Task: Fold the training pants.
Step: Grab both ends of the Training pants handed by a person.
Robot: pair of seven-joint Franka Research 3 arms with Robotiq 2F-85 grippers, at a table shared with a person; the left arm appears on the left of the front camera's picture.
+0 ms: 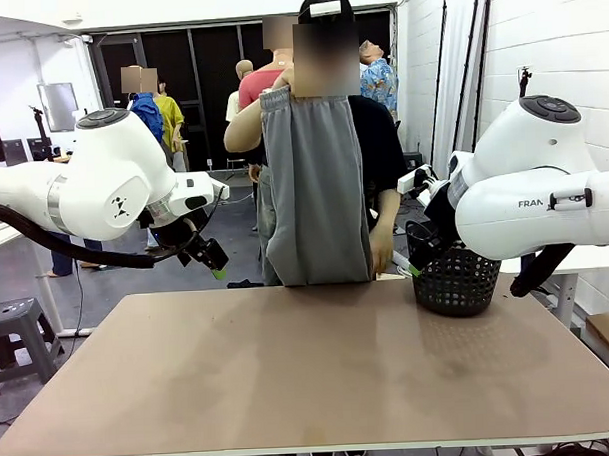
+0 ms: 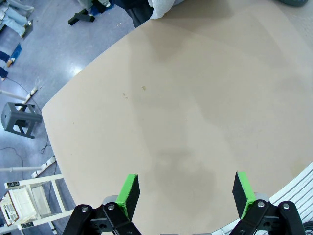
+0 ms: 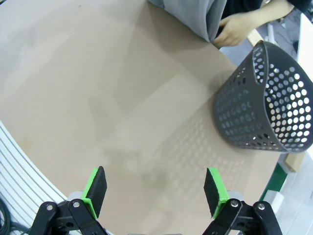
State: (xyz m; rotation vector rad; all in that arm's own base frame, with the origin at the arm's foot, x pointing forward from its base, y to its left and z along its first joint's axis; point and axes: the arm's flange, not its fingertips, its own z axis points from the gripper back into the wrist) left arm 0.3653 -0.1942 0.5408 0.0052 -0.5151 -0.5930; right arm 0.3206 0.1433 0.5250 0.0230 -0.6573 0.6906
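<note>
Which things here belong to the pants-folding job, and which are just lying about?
Job: training pants, held up by the person; left gripper and right gripper, both open above the table.
Lying about: perforated basket on the table; stool.

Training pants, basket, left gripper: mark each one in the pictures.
training pants [image 1: 315, 188], front view, middle of the hanging grey cloth.
basket [image 3: 244, 117], right wrist view, perforated outer wall.
left gripper [image 2: 186, 190], left wrist view, midway between its open fingertips.
</note>
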